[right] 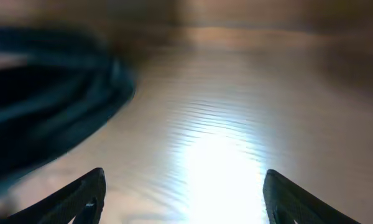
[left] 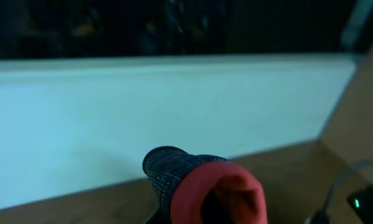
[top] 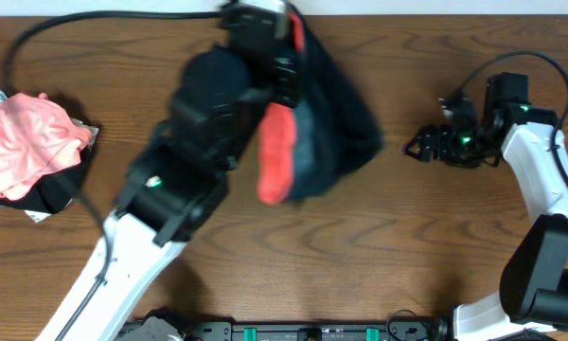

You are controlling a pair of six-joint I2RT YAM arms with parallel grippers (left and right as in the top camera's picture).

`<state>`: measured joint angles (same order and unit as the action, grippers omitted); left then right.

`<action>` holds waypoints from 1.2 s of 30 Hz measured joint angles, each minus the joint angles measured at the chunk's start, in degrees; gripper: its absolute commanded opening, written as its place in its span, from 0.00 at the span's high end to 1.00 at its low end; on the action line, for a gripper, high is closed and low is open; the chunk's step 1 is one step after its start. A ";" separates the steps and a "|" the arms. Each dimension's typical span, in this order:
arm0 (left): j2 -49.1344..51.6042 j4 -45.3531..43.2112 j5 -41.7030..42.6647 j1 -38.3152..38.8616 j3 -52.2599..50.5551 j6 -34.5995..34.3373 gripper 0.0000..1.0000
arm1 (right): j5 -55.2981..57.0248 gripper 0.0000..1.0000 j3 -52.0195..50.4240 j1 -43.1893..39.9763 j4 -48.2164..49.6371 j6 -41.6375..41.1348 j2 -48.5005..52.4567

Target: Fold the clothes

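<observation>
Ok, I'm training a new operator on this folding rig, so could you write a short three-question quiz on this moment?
1. True or false: the right gripper is holding the leggings.
2. What lies on the table near the edge on the left arm's side? A) a pink cloth pile B) a blue towel C) a white mug
3. Fill in: the waistband in the left wrist view is grey, with an edge coloured ___.

Key
1. False: its jaws stand open over bare wood, apart from the leggings.
2. A.
3. Coral-red. The left gripper is shut on it, with the leggings bunched below.
</observation>
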<state>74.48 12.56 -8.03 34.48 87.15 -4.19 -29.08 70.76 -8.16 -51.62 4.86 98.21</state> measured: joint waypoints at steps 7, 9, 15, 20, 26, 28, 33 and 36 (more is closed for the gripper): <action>-0.92 2.67 -0.31 -2.80 0.00 0.02 0.94 | -6.12 0.14 0.00 6.69 0.26 6.69 -5.29; -0.81 2.64 0.04 -2.78 0.00 0.04 0.94 | -6.16 0.12 0.00 8.11 0.20 7.41 -8.26; -0.98 2.62 3.32 -2.78 0.00 1.14 0.94 | -6.49 0.12 0.00 14.05 -1.03 10.36 -12.76; -3.34 2.73 3.82 -2.78 0.02 3.48 0.94 | 1.20 0.06 0.00 17.97 2.84 7.85 -12.79; -9.97 3.67 3.82 -2.78 3.72 4.46 0.94 | 6.86 0.05 0.00 18.32 7.87 5.92 -12.76; -12.39 3.63 3.80 -2.78 5.62 4.48 0.94 | 7.48 0.05 0.00 18.32 8.74 5.75 -12.74; -16.92 3.50 4.87 -2.78 9.92 4.50 0.94 | 7.56 0.05 0.00 18.36 9.55 5.64 -11.21; -18.10 4.04 5.33 -2.78 11.85 4.52 0.94 | 6.73 0.04 0.00 18.99 10.12 5.57 -8.92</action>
<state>56.38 16.60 -2.70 31.70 99.00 0.34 -22.35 70.76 10.83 -41.50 10.44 89.30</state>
